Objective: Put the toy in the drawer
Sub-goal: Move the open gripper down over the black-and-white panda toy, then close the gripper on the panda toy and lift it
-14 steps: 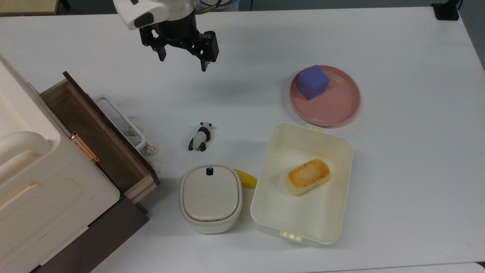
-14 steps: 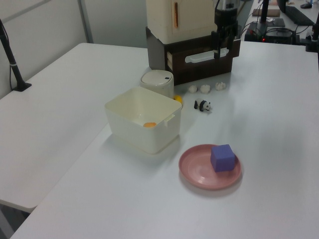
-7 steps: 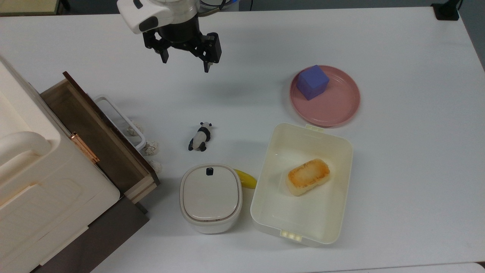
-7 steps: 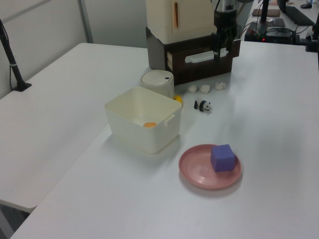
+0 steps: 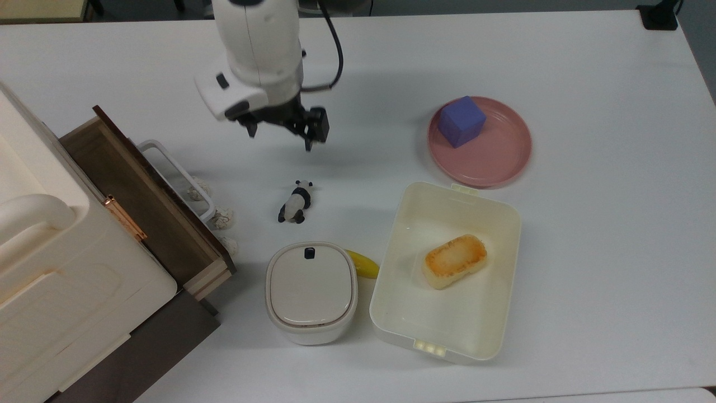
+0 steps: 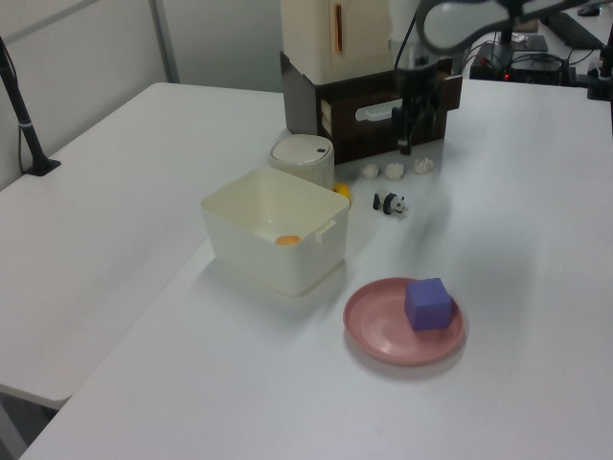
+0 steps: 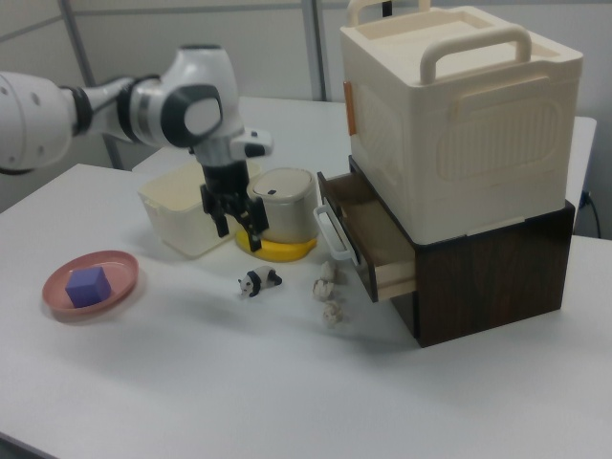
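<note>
above the glossy panda toy, black two-fingered hand spread wide

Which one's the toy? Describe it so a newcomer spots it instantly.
Start at the cream cabinet with its open brown drawer. In the top view, three pale lumps lie off the drawer's right, and just past them lies the toy. It is the one black-and-white panda figurine, far smaller than the lidded white pot below it.
</note>
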